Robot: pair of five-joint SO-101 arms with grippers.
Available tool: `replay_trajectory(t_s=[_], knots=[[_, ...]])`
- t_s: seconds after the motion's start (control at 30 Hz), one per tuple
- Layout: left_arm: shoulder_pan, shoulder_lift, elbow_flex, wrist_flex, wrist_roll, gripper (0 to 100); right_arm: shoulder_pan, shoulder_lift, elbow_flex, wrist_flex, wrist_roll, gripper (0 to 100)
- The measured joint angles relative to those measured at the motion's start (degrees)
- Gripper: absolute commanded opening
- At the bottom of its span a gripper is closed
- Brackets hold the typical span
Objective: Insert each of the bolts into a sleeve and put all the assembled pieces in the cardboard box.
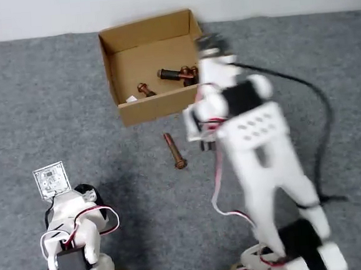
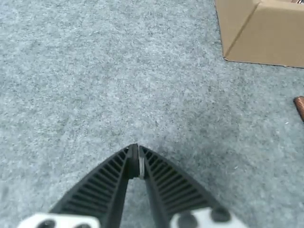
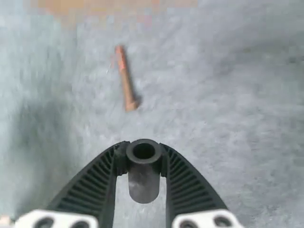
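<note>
The loose bolt (image 1: 175,150) lies flat on the table in the middle of the high view, just below the cardboard box (image 1: 156,109) and apart from it; in the right wrist view the bolt (image 3: 125,78) sits in the upper left of the frame, head end nearer the camera. The sleeve (image 3: 143,173) is clamped between the jaws of my right end effector (image 3: 142,151), its open bore facing up toward the wrist camera; the right arm (image 1: 255,135) hangs over the table right of the bolt. Inside the box I see copper-coloured assembled pieces (image 1: 179,74) against the right wall and another (image 1: 144,88) near the front; I make it four, though I can't count them surely.

I judge this to be the last pairing: sleeve in hand, bolt not yet picked up. Next, the bolt has to be lifted and lined up with that bore, probably by the left arm.

My left end effector (image 2: 134,151) is closed on nothing, parked at the lower left of the high view, well apart from the bolt.

The table (image 1: 72,106) is covered in grey felt-like cloth; a pale wall (image 1: 33,15) runs along the top edge.
</note>
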Motion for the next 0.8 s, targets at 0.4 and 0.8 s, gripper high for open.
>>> replay_trajectory(t_s=[0.4,0.8], knots=[[0.0,0.0,0.0,0.0,0.0,1,23.47,-28.84,28.48,-5.8,0.18,0.8],[0.09,0.0,-8.79,3.25,-5.54,1,31.91,-66.81,71.74,-16.88,5.63,0.8]])
